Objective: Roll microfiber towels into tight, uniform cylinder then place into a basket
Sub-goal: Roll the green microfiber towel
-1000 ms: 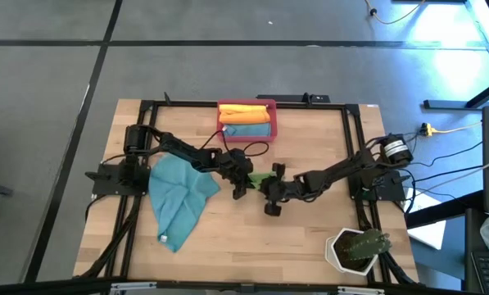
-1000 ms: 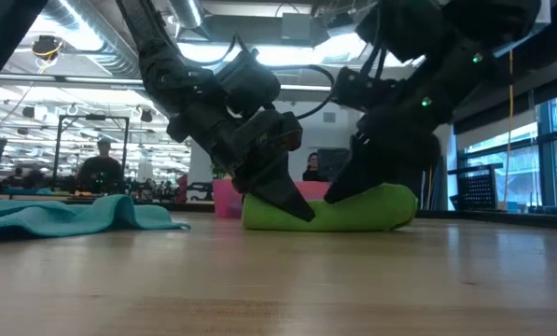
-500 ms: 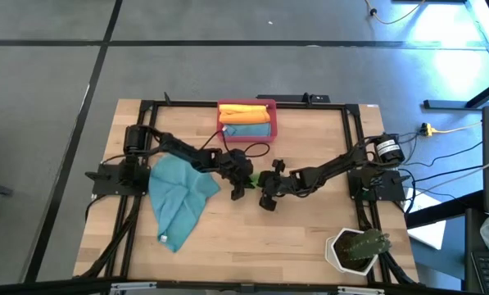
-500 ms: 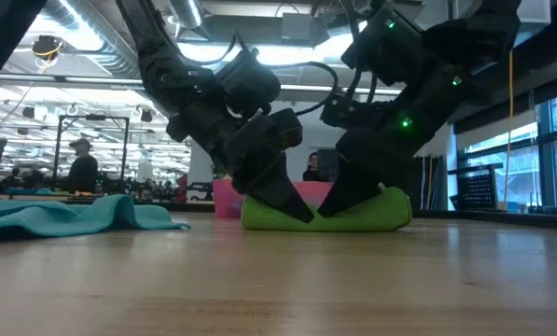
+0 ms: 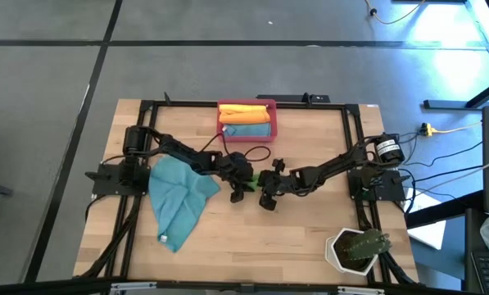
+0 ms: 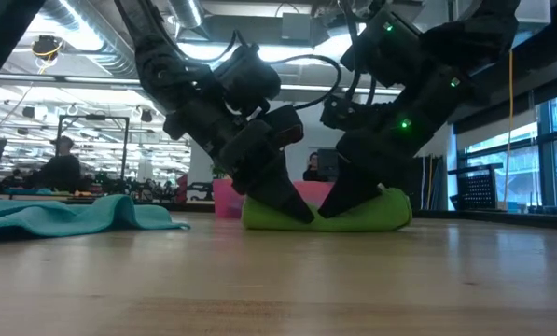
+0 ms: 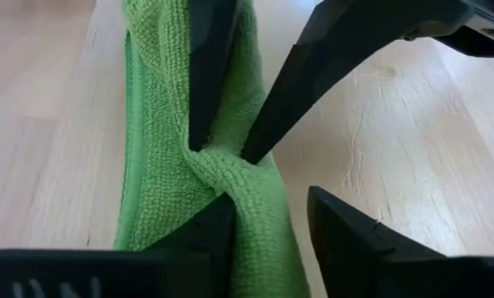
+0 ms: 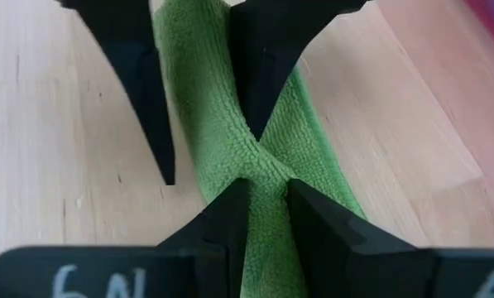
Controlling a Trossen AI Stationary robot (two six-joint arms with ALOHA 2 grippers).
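The green towel (image 6: 329,215) lies rolled on the table (image 5: 293,238) at mid-table, just near of the basket (image 5: 246,121), with both grippers meeting over it. The right gripper (image 8: 263,194) is clamped on the roll: its two fingers pinch the cloth into a narrow waist. The left gripper (image 7: 271,219) straddles the same roll from the opposite end; its jaws stand parted, one finger against the cloth and the other clear of it on the bare wood.

Compared with a second ago, the left jaws have spread from a tight pinch, and the right arm has come down a little, closer to the table. The roll stays where it was.

From above, the arms hide nearly all of the green towel. A teal towel (image 5: 177,197) lies spread at the left. The basket holds an orange roll (image 5: 246,111) and a blue roll (image 5: 248,129). A plant pot (image 5: 355,250) stands at the near right corner.
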